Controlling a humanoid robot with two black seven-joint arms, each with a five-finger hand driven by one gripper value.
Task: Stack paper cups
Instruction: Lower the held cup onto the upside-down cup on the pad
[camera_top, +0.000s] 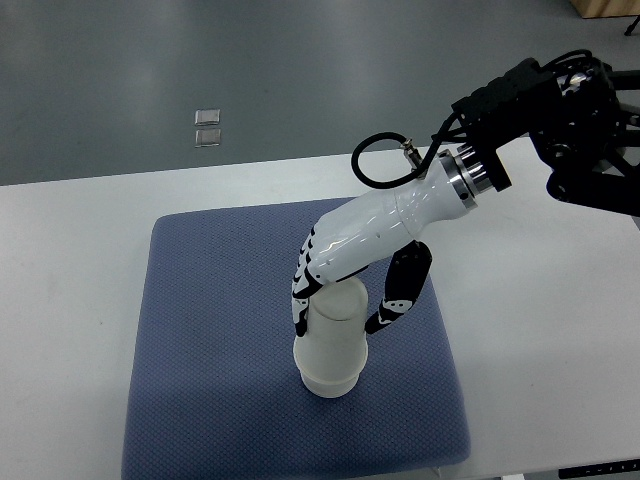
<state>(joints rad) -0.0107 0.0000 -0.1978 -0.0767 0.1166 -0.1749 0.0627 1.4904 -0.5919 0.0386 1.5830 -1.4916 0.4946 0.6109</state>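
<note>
White fingers (300, 290) clasp paper cup (332, 350).

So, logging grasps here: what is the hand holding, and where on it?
The right hand grips a white paper cup around its upper end, fingers on both sides, above the blue mat.

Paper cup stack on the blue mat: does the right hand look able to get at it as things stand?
Yes, apparently: the right hand already has its fingers around a paper cup above the paper cup stack on the blue mat, with nothing but that cup between them.

White table (560, 290); grey floor (300, 70) with two small plates (208, 127).
</note>
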